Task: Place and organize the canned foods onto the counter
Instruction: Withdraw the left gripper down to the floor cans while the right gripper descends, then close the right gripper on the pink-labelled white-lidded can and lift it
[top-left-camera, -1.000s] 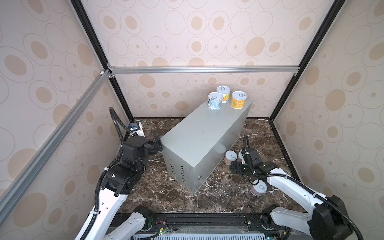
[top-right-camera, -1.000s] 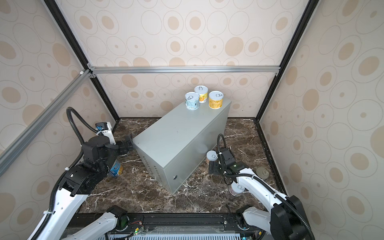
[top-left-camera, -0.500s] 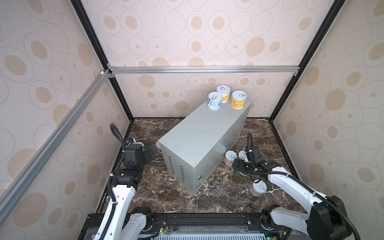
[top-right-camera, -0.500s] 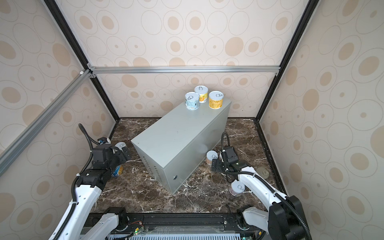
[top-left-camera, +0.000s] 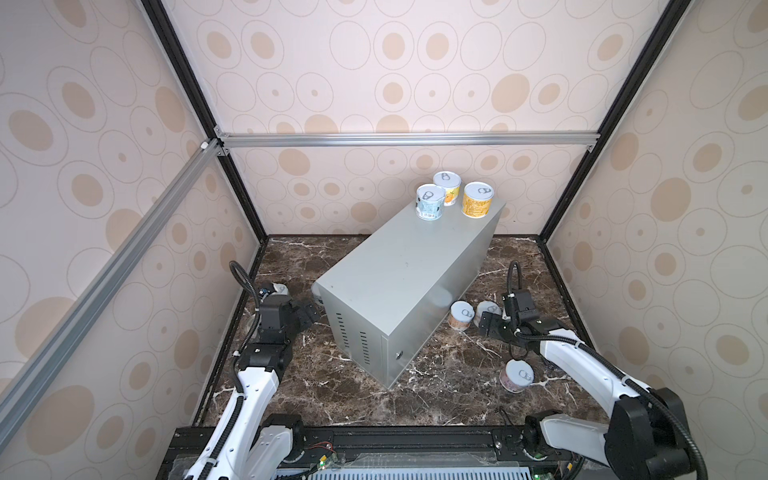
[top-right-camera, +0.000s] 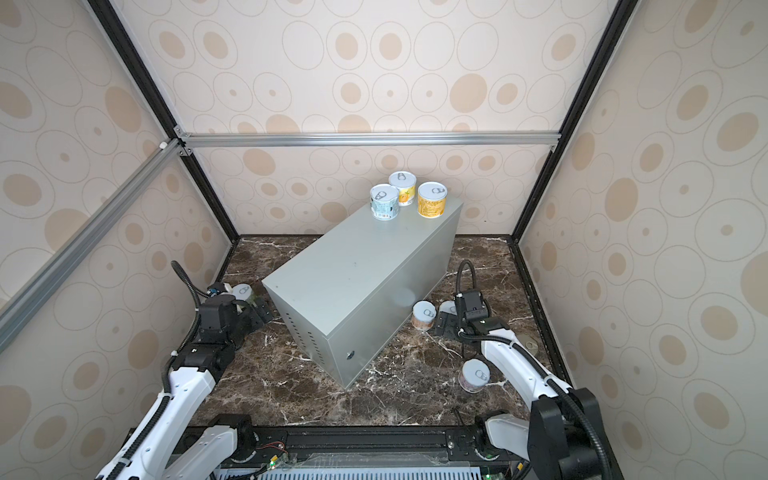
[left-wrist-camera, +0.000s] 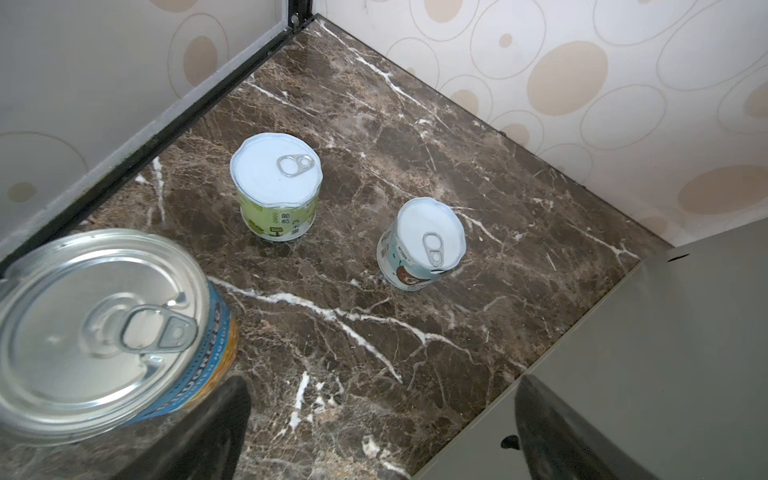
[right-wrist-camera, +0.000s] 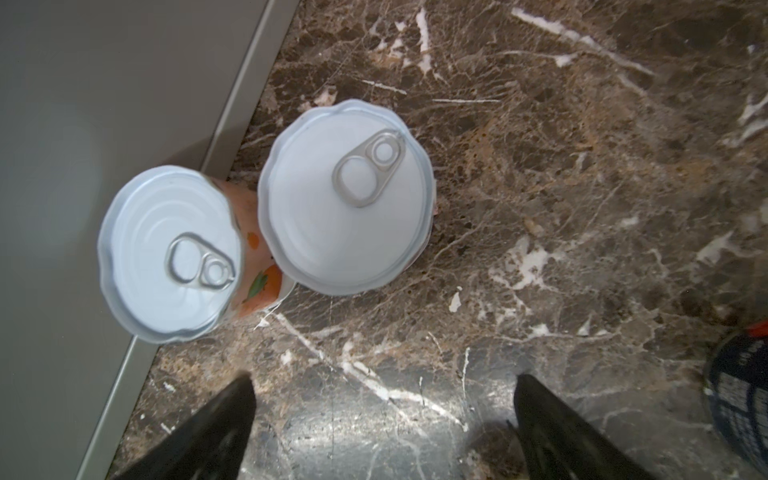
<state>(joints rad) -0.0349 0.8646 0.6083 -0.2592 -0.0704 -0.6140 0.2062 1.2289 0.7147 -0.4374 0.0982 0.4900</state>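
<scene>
The counter is a tall grey metal box with three cans at its far end: teal, orange and yellow. My left gripper hangs open and empty low beside the counter's vented end. In front of it stand a blue can, a green can and a white-teal can. My right gripper is open and empty just short of two pale-lidded cans, a peach one against the counter wall and another touching it.
A pink can stands on the marble floor near my right forearm. A dark navy can shows at the edge of the right wrist view. Patterned walls with black frame posts close in on three sides.
My left arm has dropped from beside the counter's top corner to hang above the floor on the left. The right gripper's jaws have spread wider near the two cans.
</scene>
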